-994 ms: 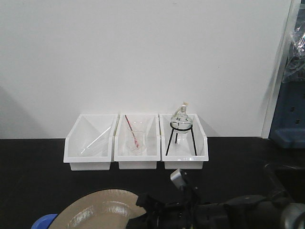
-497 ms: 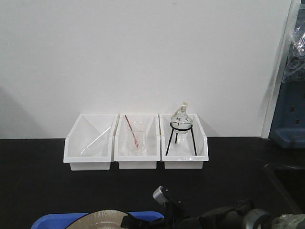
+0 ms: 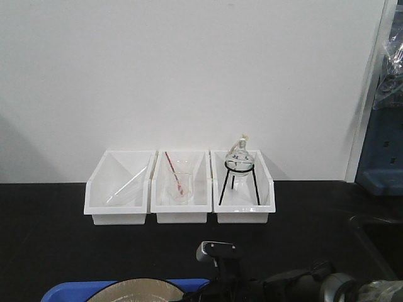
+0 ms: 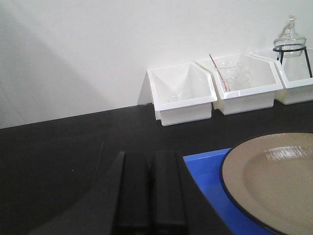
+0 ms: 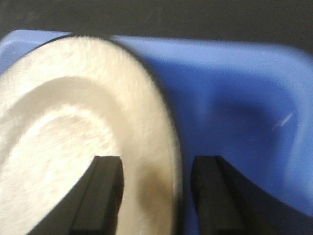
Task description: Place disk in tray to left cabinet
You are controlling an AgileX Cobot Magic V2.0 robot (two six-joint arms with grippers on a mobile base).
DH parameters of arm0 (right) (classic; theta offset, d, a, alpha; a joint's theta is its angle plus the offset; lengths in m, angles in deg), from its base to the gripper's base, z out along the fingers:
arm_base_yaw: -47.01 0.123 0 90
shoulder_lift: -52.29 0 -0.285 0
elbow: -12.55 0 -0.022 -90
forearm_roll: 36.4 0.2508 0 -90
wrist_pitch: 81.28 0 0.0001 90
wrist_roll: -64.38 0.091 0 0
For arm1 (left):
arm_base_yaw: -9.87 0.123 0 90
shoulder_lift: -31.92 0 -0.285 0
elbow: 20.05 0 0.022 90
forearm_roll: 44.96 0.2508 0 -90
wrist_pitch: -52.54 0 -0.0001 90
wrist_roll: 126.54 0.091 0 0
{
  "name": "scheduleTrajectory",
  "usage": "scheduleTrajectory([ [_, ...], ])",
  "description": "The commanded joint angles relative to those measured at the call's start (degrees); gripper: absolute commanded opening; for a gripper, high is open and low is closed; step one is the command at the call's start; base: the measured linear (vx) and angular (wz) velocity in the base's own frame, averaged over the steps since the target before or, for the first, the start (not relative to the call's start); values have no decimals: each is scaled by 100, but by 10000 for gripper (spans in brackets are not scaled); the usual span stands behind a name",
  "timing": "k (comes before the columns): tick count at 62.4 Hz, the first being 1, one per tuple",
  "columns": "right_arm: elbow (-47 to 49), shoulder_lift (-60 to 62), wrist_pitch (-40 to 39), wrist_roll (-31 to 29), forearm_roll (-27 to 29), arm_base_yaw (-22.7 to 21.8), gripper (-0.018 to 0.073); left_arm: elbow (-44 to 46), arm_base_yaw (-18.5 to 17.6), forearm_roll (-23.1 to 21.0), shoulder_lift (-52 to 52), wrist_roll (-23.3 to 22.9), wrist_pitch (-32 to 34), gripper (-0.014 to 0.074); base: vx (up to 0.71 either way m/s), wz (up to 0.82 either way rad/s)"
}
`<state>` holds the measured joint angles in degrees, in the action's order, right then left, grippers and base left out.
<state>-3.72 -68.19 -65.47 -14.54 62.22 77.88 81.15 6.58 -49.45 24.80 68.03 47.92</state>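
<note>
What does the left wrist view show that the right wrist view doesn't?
Only the left wrist view: three white bins against the wall, a glass flask, and the left gripper, shut. Only the right wrist view: the right gripper, open, straddling the rim of the disk. Both: the disk on the blue tray.

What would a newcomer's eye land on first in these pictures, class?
The glossy tan disk lies in the blue tray at the near edge of the black table, with the open fingers of the right gripper astride its rim. Behind, three white bins line the wall, and the rightmost holds a glass flask on a black stand.
</note>
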Motion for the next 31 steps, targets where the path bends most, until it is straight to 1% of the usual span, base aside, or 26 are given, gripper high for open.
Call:
scheduleTrajectory([
  [1,310,371,-155,-698,376,-8,419,-109,7,-20,82,-40,462,-6,0,0],
  [8,601,378,-500,-1189,376,-8,419,-109,7,-20,82,-40,462,-6,0,0],
  [19,949,450,-1128,-1457,371,-8,419,-109,7,-20,82,-40,462,-6,0,0],
  [24,942,643,-1582,-1627,371,-8,419,-109,7,-20,82,-40,462,-6,0,0],
  [31,804,1158,-2264,-1635,371,-8,417,-109,7,-20,82,-40,462,-6,0,0],
])
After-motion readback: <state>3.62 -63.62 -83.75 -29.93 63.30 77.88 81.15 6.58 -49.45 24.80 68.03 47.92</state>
